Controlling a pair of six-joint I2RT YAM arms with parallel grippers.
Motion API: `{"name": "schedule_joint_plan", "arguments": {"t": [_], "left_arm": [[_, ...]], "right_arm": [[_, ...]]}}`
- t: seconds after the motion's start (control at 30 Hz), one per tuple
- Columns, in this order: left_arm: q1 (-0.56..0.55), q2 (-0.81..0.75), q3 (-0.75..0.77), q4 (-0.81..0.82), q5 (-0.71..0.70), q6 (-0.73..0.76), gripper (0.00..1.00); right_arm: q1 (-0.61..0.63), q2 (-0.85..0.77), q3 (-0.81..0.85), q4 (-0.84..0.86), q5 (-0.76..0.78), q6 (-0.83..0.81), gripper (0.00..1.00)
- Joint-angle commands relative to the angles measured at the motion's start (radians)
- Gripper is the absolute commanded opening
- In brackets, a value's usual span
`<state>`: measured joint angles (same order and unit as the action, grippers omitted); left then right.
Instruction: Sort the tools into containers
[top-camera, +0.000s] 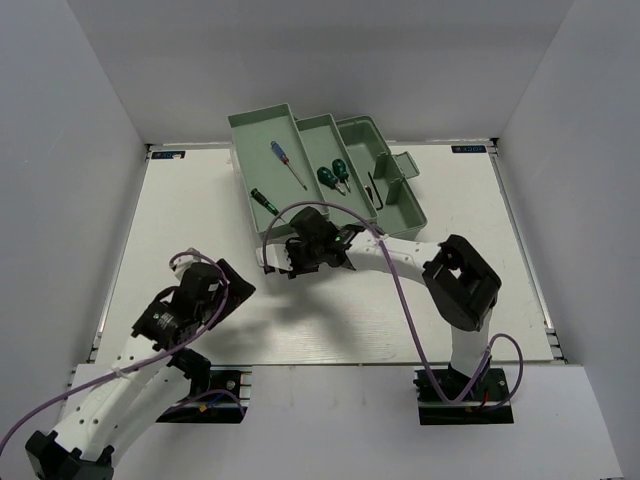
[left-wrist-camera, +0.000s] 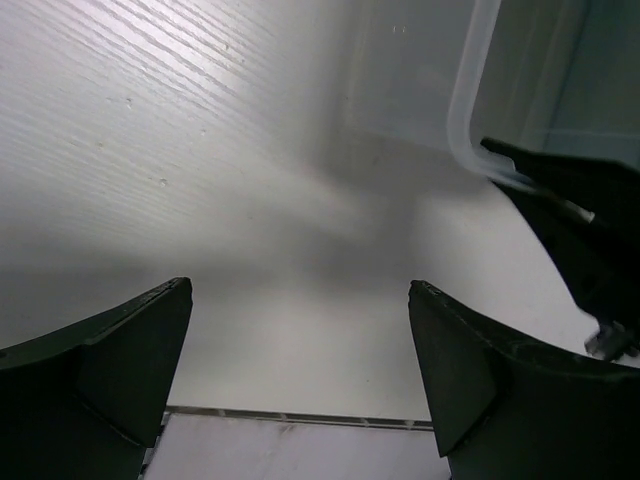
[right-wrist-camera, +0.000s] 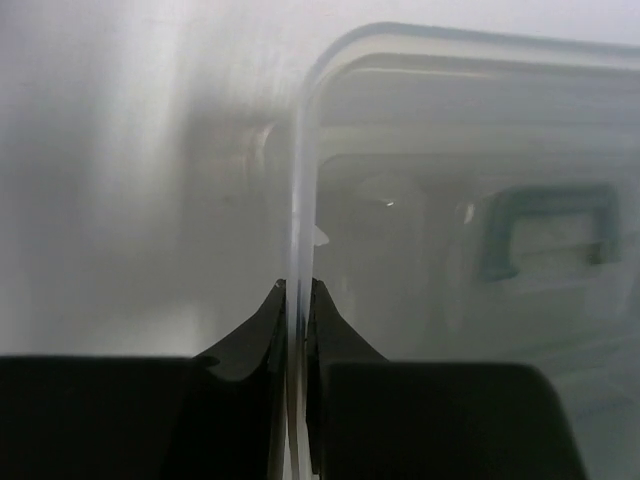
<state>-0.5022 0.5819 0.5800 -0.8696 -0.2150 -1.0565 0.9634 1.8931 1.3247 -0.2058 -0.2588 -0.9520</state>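
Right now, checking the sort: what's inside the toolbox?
Left tray: blue/red screwdriver, black-green screwdriver. Middle tray: two green-handled screwdrivers. Right compartment: a hex key. The right gripper, pinching the lid, covers the near ends.

White table (top-camera: 200, 200), mint toolbox (top-camera: 262, 135) — far side

No writing can be read in any view. A small blue sticker (top-camera: 165, 153) sits on the far edge of the table (top-camera: 200, 220) at about eleven o'clock, and a second sticker (top-camera: 470, 148) at about one o'clock. Their print is too small to make out.
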Motion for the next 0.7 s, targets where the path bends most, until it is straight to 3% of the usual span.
{"name": "schedule_joint_plan", "arguments": {"t": [0.0,0.2,0.4,0.5,0.67], "left_arm": [[0.011,0.027,-0.081,0.152,0.066,-0.126,1.0],[0.011,0.006,-0.342,0.425,0.224,-0.408,1.0],[0.03,-0.131,-0.419,0.379,0.135,-0.479,0.97],[0.03,-0.142,-0.495,0.513,0.123,-0.546,0.95],[0.05,0.014,-0.517,0.742,0.1,-0.585,0.91]], "right_arm": [[0.005,-0.089,0.082,-0.04,-0.046,0.074,0.0],[-0.017,-0.163,0.198,-0.047,-0.069,0.268,0.0],[-0.051,-0.198,0.264,-0.056,-0.115,0.409,0.0],[-0.071,-0.219,0.251,-0.05,-0.158,0.449,0.0],[-0.1,-0.265,0.17,-0.015,-0.183,0.493,0.0]]}}
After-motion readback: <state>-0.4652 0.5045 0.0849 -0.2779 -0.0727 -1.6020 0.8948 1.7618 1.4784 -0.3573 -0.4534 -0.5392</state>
